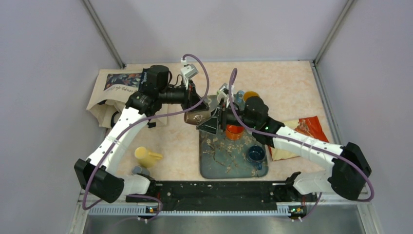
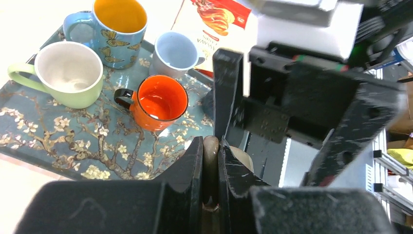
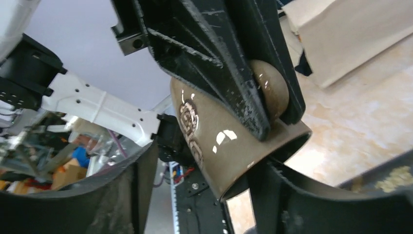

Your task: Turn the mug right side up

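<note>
A glossy brown mug (image 1: pixel 197 117) with a dark printed pattern hangs tilted in the air above the far left corner of the tray (image 1: pixel 214 163). My left gripper (image 1: pixel 197 107) is shut on the mug's handle (image 2: pixel 211 158), which is pinched between its fingers (image 2: pixel 192 161). In the right wrist view the mug (image 3: pixel 219 141) points its mouth down and to the right. My right gripper (image 3: pixel 204 195) stands open around the rim. One finger (image 3: pixel 280 195) is at the mug's mouth, and the other finger (image 3: pixel 129 195) stays apart from the mug's wall.
The floral tray (image 2: pixel 73 146) carries an orange mug (image 2: pixel 158 100), a green mug (image 2: pixel 68 73), a butterfly mug (image 2: pixel 117 29), a small grey cup (image 2: pixel 175 51) and a navy mug (image 1: pixel 255 154). A yellow mug (image 1: pixel 144 157) lies left, a red snack bag (image 1: pixel 309 127) right, a cloth bag (image 1: pixel 114 87) back left.
</note>
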Available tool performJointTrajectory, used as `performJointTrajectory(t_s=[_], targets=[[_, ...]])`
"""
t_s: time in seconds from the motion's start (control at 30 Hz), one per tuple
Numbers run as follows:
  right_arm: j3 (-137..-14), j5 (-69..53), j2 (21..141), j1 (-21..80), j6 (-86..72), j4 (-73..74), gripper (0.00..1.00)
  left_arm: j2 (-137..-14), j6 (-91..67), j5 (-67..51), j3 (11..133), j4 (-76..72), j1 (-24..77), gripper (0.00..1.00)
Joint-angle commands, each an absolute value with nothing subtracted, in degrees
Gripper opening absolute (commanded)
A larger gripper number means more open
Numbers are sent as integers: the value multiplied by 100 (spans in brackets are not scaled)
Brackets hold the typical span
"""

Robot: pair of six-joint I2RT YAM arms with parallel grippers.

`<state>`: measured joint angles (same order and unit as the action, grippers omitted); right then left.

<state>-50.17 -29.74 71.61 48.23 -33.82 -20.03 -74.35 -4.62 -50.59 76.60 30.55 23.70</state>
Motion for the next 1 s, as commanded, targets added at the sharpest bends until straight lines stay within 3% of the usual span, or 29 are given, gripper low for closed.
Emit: performJointTrajectory(t_s=[0.0,0.1,0.23,0.27,0.3,0.33,0.37,0.4,0.47,0.7,0.8,0.97], targets=[[-5354,-3561,7507,4843,-3955,-3194,51,-7216,-762,-5400,7840,2512,2382,0],[-5466,-3282,7506,4850,-3788,-3102,1,-7196,-764,-5398,7660,2448,2382,0],[-5667,-2400,7312,4844,-3007,-1696,0,-7111,-522,-5036,7508,2703,2189,1],[-5745,-2138,7294,4843,-2737,-1182,0,-7076,-418,-4899,7515,2783,2044,12],[-5833,-1895,7287,4849,-2473,-688,0,-7028,-271,-4743,7515,2919,1892,28],[-5906,-1656,7291,4867,-2245,-264,0,-6978,-85,-4553,7526,3132,1755,51],[-5974,-1442,7306,4889,-2029,198,0,-6914,171,-4219,7530,3301,1646,63],[-6053,-1280,7334,4914,-1835,609,0,-6823,340,-3947,7522,3471,1566,73],[-6217,-1020,7423,5057,-1445,1315,0,-6715,818,-3656,7493,3834,1450,83],[-6629,-67,7794,5827,-833,3267,0,-6514,2139,-2299,7376,5130,1230,88],[-6720,318,8104,6176,-856,4094,0,-6584,2850,-1488,7311,5955,1140,88],[-6450,411,8449,6455,-1073,4646,0,-6419,4202,-1083,6866,6992,987,84]])
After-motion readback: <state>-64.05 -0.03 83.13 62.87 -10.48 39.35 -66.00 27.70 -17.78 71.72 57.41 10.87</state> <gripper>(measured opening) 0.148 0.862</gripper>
